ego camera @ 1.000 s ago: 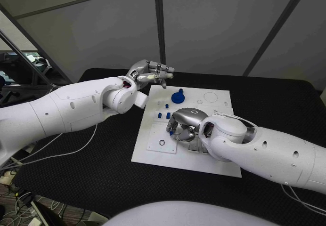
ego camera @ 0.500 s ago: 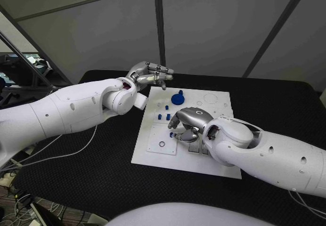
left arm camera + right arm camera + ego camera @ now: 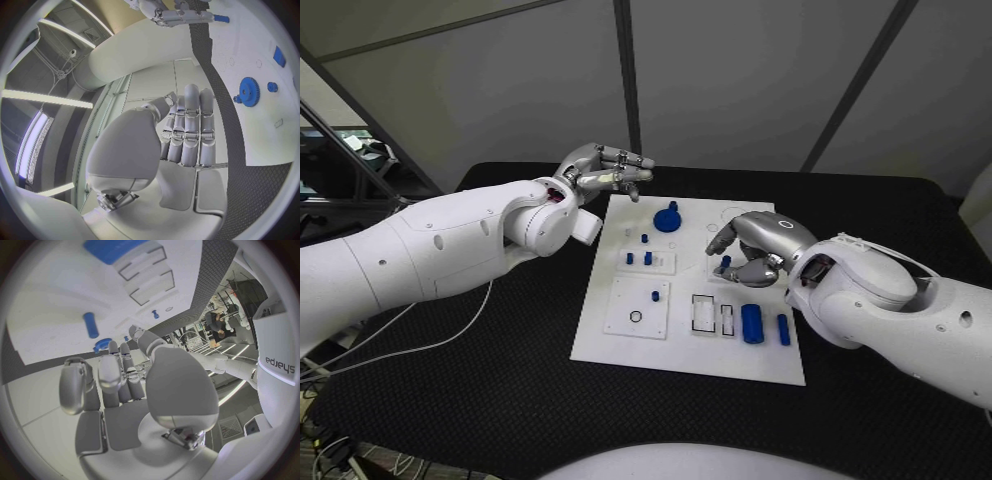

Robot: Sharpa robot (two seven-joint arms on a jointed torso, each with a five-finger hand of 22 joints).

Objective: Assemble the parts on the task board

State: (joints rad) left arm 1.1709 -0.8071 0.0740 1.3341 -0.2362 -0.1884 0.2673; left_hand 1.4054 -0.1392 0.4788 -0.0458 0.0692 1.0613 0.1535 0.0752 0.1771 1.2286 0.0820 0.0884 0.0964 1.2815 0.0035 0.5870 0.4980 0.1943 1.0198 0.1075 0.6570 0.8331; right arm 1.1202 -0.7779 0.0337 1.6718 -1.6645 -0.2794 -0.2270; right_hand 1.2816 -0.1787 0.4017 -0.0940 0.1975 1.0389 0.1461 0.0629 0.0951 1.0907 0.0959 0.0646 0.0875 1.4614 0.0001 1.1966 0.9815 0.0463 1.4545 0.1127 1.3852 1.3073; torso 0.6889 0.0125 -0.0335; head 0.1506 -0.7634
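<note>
The black table (image 3: 473, 390) has a dull, cloth-like top, and on it lies the task board (image 3: 697, 350), a flat, smooth white plate with shallow rectangular recesses. The right hand (image 3: 754, 255), jointed silver metal, hovers over the board's right-middle area with fingers parted over a small blue peg on the board; it holds nothing yet. The left hand (image 3: 600, 168) sits raised at the board's far left corner, fingers curled in together with nothing in them. On the board: a round blue toothed gear (image 3: 668, 220) near the far edge, two blue bars (image 3: 753, 323) lying side by side near the right edge, and short blue pegs (image 3: 639, 258) standing in the middle-left block. Compared with a second ago, the right hand has pulled back from the board's middle toward the right, uncovering the outlined slots and the two bars it was hiding. The left hand has kept its place.
</note>
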